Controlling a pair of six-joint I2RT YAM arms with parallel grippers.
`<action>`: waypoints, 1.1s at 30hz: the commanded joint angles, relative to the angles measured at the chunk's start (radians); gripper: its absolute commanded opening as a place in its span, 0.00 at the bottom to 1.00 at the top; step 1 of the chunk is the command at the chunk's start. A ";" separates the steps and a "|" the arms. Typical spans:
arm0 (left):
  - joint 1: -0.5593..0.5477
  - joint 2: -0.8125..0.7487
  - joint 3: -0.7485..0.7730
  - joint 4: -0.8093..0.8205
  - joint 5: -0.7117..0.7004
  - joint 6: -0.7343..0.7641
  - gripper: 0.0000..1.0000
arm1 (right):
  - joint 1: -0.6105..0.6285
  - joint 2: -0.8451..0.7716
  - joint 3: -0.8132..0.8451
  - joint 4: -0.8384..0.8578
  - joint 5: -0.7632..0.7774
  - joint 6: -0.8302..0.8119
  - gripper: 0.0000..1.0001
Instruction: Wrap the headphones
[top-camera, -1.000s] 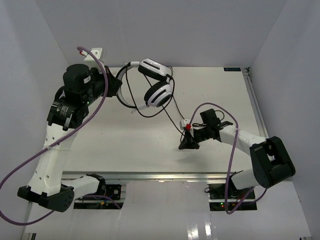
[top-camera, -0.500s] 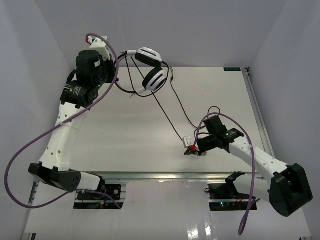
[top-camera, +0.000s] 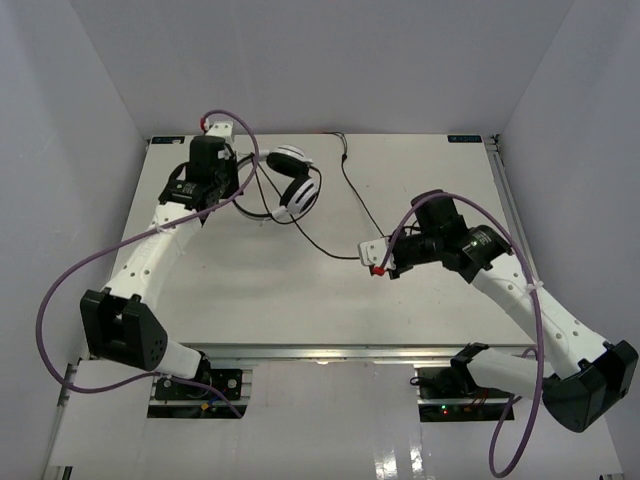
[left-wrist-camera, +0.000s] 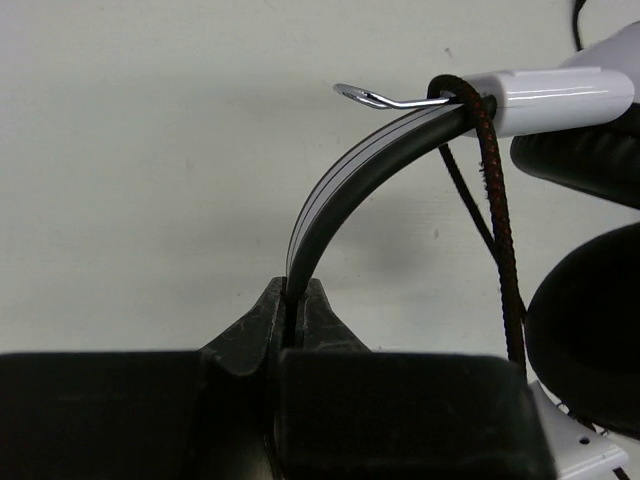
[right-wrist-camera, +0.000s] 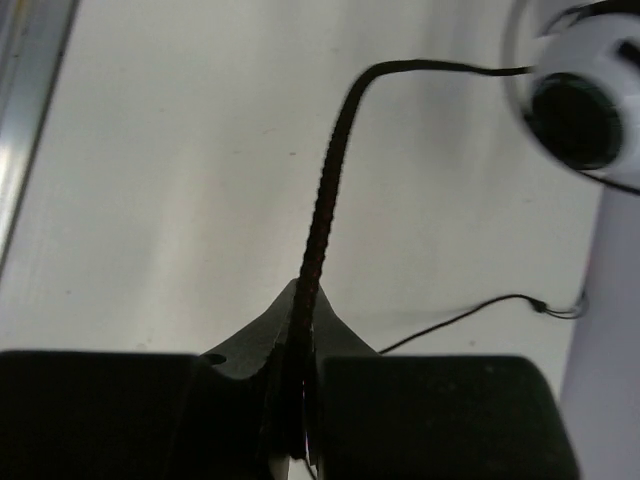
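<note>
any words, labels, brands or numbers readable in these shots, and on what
No text is readable in any view.
Small teal mark at the far edge of the white table: too small to read.
White over-ear headphones with black cushions and thin black cord: no lettering shows.

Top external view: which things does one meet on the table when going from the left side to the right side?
Left fingers → headphones, held by their headband → loose stretch of the black cord → right fingers, shut on that cord.
</note>
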 joint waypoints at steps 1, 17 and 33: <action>-0.014 -0.041 -0.156 0.125 0.075 -0.016 0.00 | 0.004 0.056 0.205 0.026 0.067 0.037 0.08; -0.336 -0.221 -0.453 0.247 0.238 -0.086 0.00 | 0.003 0.205 0.213 0.537 0.141 0.445 0.09; -0.430 -0.508 -0.427 0.125 0.235 -0.130 0.00 | -0.195 0.238 0.104 0.719 0.036 0.721 0.08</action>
